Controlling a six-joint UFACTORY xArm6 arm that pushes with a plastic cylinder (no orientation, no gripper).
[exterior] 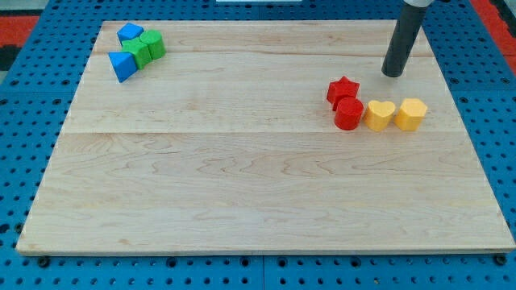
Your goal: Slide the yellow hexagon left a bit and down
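Observation:
The yellow hexagon [411,113] sits at the view's right on the wooden board [242,177], the rightmost of a row. A yellow heart [380,115] touches its left side. A red cylinder [349,113] is left of the heart, and a red star [343,90] is just above the cylinder. My tip [392,74] is on the board above the row, above and a little left of the hexagon, apart from every block.
At the view's top left is a tight cluster: a blue block [129,34], two green blocks [151,43] [138,53] and a blue triangle-like block [123,65]. A blue pegboard [24,121] surrounds the board.

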